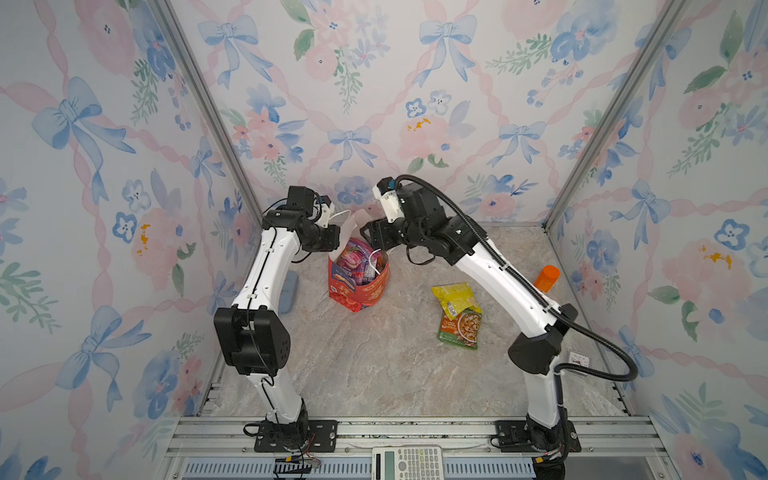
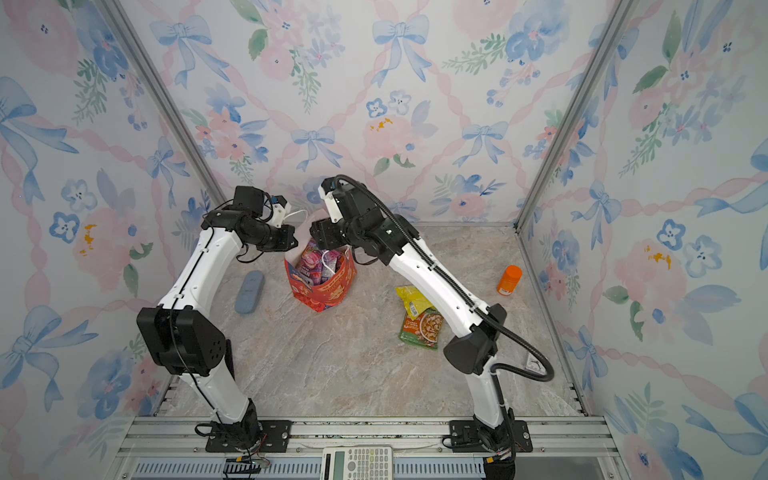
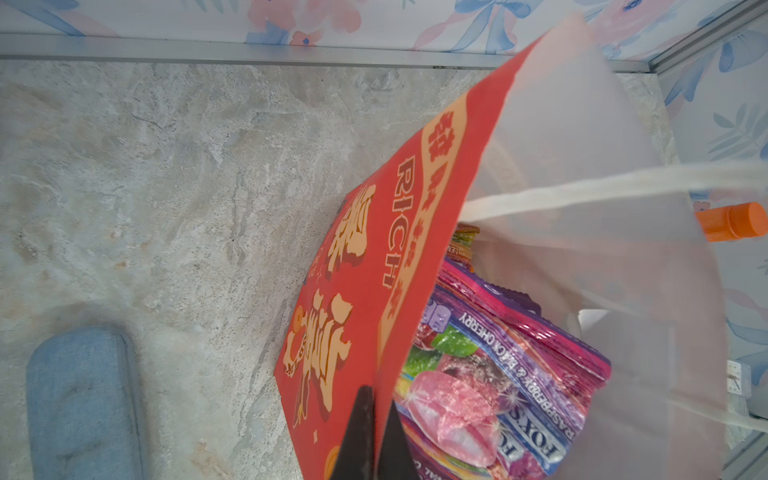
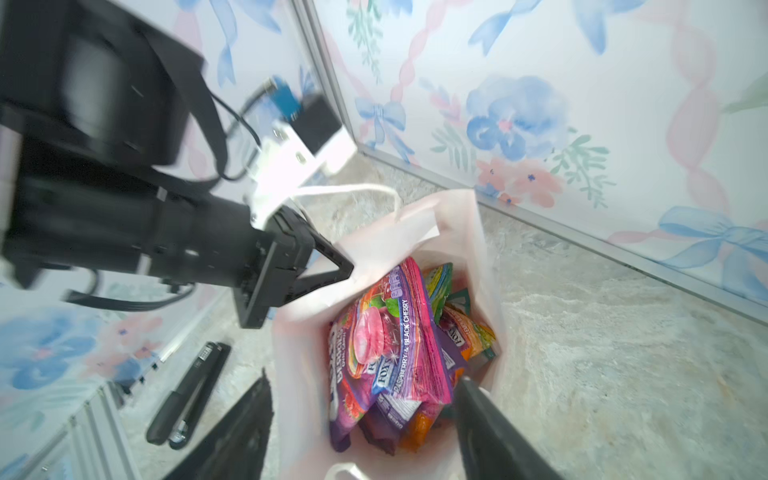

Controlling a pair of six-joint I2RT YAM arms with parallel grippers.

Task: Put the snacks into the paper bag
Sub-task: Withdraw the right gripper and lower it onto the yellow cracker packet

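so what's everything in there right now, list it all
paper bag: one, red with gold print, upright at table's back middle
snacks in the bag: several, purple, pink, green, orange; exact count hidden
yellow packet: one, on the table right of the bag
green packet: one, touching the yellow one's near end
orange bottle: one, far right
blue-grey case: one, left of the bag
black stapler: one, on the table
calculator: one, grey, front rail
white tag: one, right edge
table: one, marbled grey
left gripper: shut on the bag's wall
right gripper: open above the bag's mouth
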